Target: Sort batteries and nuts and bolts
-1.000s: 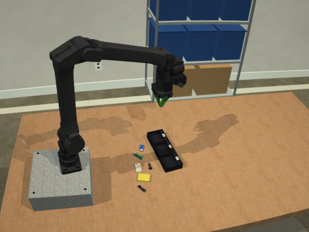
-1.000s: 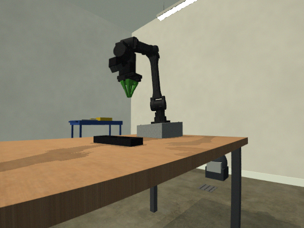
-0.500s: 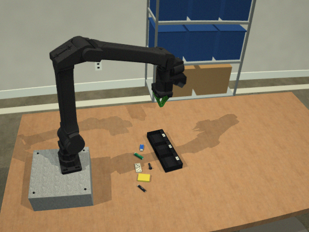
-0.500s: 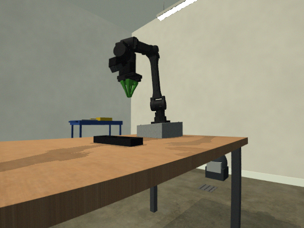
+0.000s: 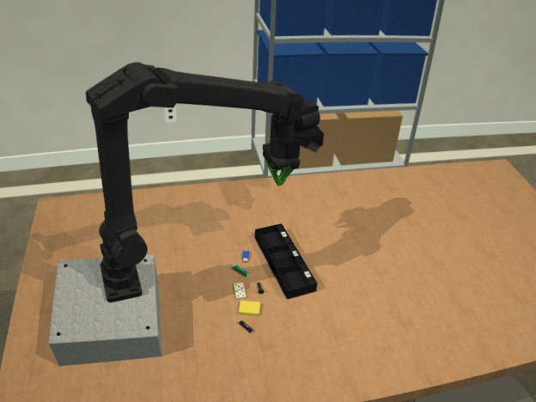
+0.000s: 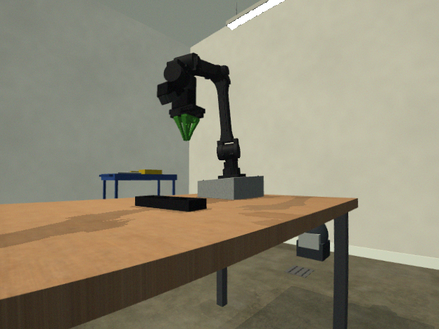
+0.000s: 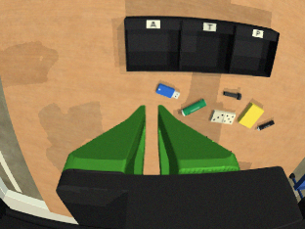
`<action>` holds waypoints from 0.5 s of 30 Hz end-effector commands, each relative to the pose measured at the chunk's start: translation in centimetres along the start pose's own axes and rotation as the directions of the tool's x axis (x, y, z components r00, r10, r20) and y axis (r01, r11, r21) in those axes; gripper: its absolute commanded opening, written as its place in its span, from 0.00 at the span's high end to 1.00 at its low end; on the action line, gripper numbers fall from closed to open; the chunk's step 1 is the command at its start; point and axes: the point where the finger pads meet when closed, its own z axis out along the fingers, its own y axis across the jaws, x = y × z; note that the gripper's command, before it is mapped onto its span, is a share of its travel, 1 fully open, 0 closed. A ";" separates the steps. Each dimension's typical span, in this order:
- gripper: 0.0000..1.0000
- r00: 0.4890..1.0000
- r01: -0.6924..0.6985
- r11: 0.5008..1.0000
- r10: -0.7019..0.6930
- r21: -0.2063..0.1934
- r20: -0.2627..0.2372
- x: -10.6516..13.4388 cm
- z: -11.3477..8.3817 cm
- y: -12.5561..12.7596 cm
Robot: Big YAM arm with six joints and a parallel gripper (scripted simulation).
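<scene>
One hand (image 5: 280,183) (image 6: 186,138) (image 7: 152,113): nearly closed, gripping nothing, high above
Counter (image 5: 411,302) (image 6: 169,233) (image 7: 98,29): open beyond bins
Bins (image 5: 285,260) (image 6: 169,203) (image 7: 201,46): three, joined
Battery (image 5: 240,270) (image 7: 194,107): one green
Bolt (image 5: 259,288) (image 7: 232,95): one

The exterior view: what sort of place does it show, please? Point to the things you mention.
Probably a workshop or robotics lab: a robot arm (image 5: 207,90) (image 6: 224,110) is mounted on a wooden table (image 5: 389,302) (image 6: 159,233), with a blue workbench (image 6: 138,176) behind and a strip light (image 6: 255,14) overhead.

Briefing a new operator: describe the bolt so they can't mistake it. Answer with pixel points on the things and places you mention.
Find the long black tray (image 5: 269,260) (image 6: 161,203) (image 7: 180,46) with three labelled compartments. The bolt (image 5: 259,288) (image 7: 232,95) lies beside its P end. It's small and black with a wider head; the other small black piece, beyond the yellow block (image 5: 249,307) (image 7: 251,115), has a silvery tip.
</scene>
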 end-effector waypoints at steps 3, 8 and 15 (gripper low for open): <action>0.92 0.999 -0.020 1.000 0.020 -0.007 0.036 -0.3 -0.9 -0.5; 0.71 0.991 -0.129 0.992 0.129 -0.012 0.041 0.4 -0.1 -1.8; 0.71 0.945 -0.326 0.945 0.326 -0.011 0.025 2.3 2.8 -4.6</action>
